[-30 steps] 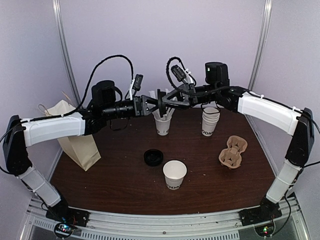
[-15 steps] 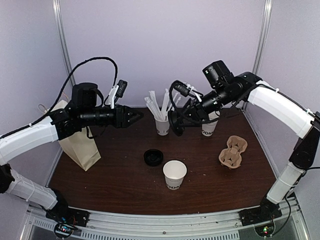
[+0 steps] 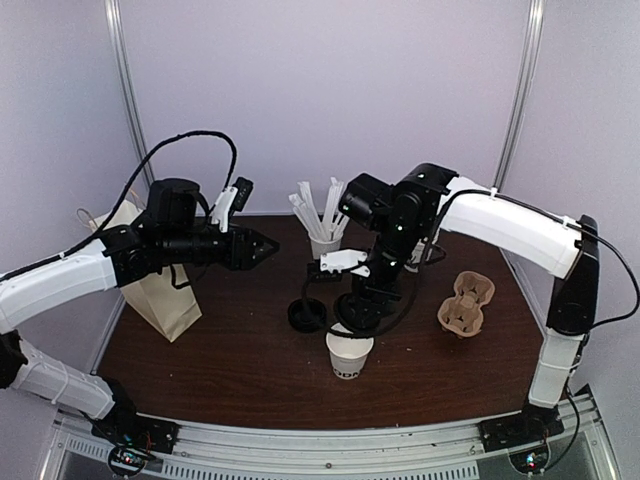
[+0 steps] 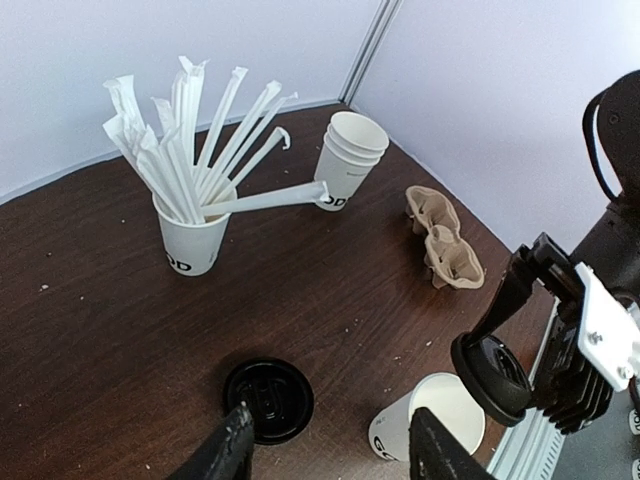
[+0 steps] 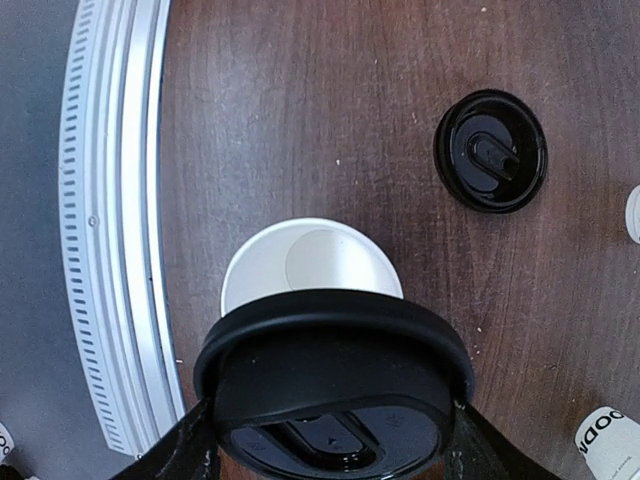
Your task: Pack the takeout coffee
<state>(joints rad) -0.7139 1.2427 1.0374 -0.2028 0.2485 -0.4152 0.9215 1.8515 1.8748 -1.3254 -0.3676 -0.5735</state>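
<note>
Table: paper bag stands at the left edge.
Right gripper: clenched on a black lid; it has swung from the back edge down over the cup.
Left gripper: released, empty, drawn back leftward.
Takeout cup: lidless, near the front edge, directly under the held lid; capping looks next.
Second lid: lies flat just beside the cup.
</note>
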